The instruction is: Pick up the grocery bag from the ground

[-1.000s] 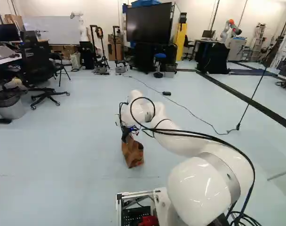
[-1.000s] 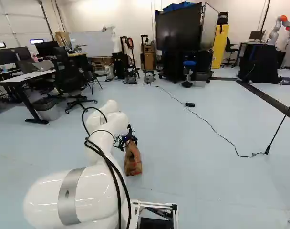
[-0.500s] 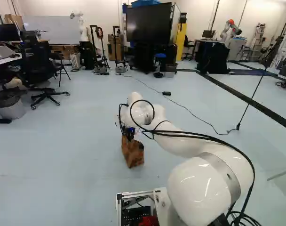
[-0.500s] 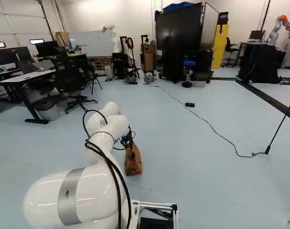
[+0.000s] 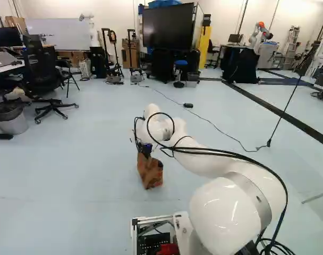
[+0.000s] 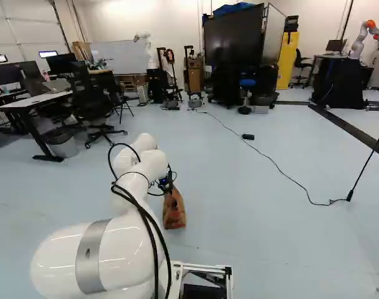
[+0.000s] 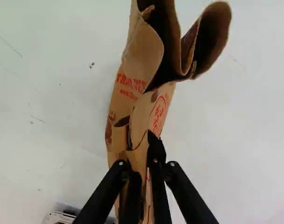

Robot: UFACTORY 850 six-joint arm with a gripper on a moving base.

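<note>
At the left of the left base view, the office chair [image 5: 44, 85] and the waste bin [image 5: 10, 118] are found where they were a second ago, so no move of the base is indicated. To their right, the gripper [image 7: 138, 150] has been lowered slightly and brought more upright over that second; in the last half of it, hardly any shift is seen. Brown paper is clasped between the fingers, pressed from both sides. For the task, a grasp is judged to have been made, with the lift yet to be carried out.

Just under the gripper, the paper grocery bag [image 5: 150, 172] is held upright, its base apparently on the floor [image 5: 82, 175]; whether full contact is kept there cannot be told. No rise of the bag is seen. Its long axis runs roughly vertical, with the top leaned a little leftward in the left base view. The mouth is pointed upward, and its narrow opening is stretched out ahead of the fingers, flared at the far end. A slow, straight lift is called for, since thin paper could slip or tear. Farther right, the white arm [image 5: 204, 159] is extended toward the bag.
</note>
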